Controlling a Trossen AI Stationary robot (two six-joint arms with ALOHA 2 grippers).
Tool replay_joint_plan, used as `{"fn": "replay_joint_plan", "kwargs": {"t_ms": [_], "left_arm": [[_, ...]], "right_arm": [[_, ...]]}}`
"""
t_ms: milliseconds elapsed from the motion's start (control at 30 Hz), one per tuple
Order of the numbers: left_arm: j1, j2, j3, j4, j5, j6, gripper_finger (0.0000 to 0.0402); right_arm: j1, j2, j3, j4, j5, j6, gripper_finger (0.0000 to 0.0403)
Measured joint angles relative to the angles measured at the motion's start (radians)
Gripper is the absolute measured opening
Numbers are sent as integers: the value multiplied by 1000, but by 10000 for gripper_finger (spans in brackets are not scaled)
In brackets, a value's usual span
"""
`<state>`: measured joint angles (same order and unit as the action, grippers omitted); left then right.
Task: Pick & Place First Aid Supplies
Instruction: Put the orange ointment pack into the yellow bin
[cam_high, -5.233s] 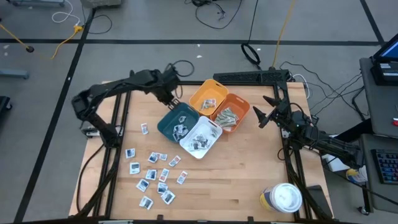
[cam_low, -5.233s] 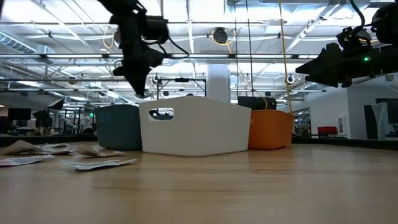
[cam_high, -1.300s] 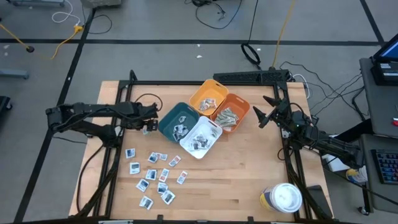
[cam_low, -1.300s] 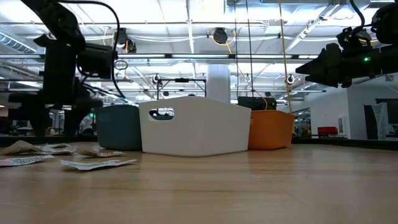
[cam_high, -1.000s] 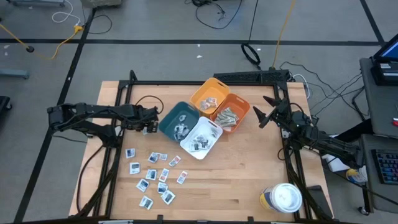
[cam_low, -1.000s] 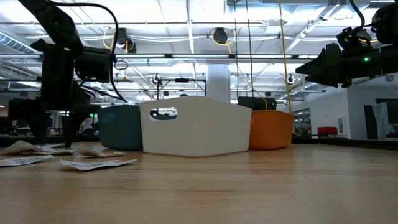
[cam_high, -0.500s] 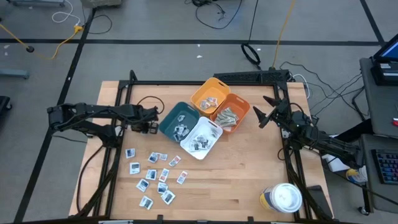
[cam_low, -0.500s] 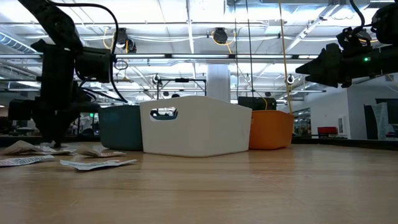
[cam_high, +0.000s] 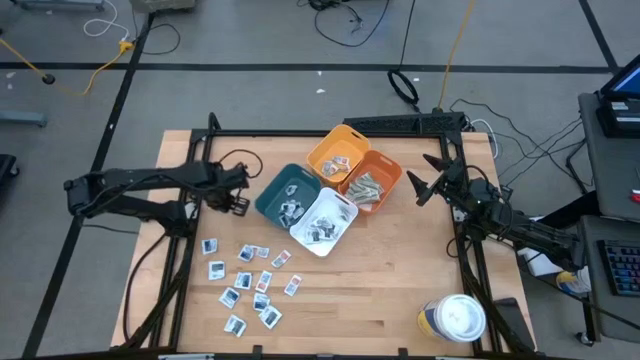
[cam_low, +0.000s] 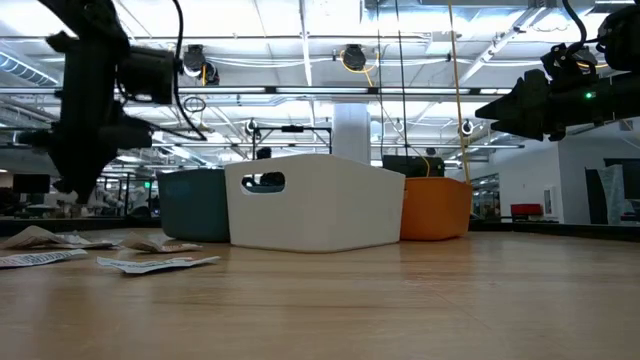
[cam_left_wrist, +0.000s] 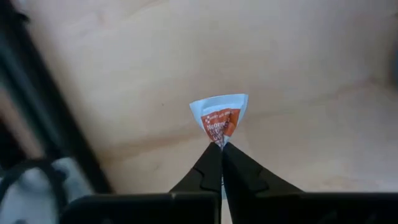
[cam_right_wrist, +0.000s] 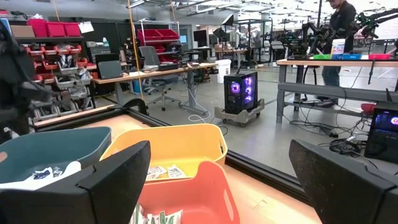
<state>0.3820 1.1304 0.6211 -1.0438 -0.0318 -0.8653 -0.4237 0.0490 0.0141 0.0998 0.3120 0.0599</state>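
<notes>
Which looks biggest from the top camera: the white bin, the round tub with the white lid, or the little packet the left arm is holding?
1. White bin looks largest.
2. Round tub, somewhat smaller.
3. Orange-marked packet pinched by the left gripper: tiniest by far, barely visible from above.

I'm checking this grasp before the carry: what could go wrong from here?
The left end effector pinches the orange-marked packet across its middle, but it may still slip or twist loose on the way. It hangs just beside the teal bin, whose wall could snag the dangling packet. The four bins sit tightly together, so a slightly off release could land it in the white bin instead. The right end effector waits open, clear of this.
</notes>
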Motion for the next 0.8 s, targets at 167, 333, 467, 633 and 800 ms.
{"fn": "replay_joint_plan", "kwargs": {"t_ms": [167, 333, 467, 633, 800], "left_arm": [[0, -31, 107, -109, 9, 68, 5], [0, -32, 216, -187, 17, 142, 3], [0, 18, 289, -190, 60, 230, 2], [0, 226, 465, -190, 60, 262, 2], [2, 440, 713, -189, 58, 310, 1]], "right_arm": [[0, 0, 0, 0, 0, 0, 377], [0, 0, 0, 0, 0, 0, 377], [0, 0, 0, 0, 0, 0, 377], [0, 0, 0, 0, 0, 0, 377], [0, 0, 0, 0, 0, 0, 377]]}}
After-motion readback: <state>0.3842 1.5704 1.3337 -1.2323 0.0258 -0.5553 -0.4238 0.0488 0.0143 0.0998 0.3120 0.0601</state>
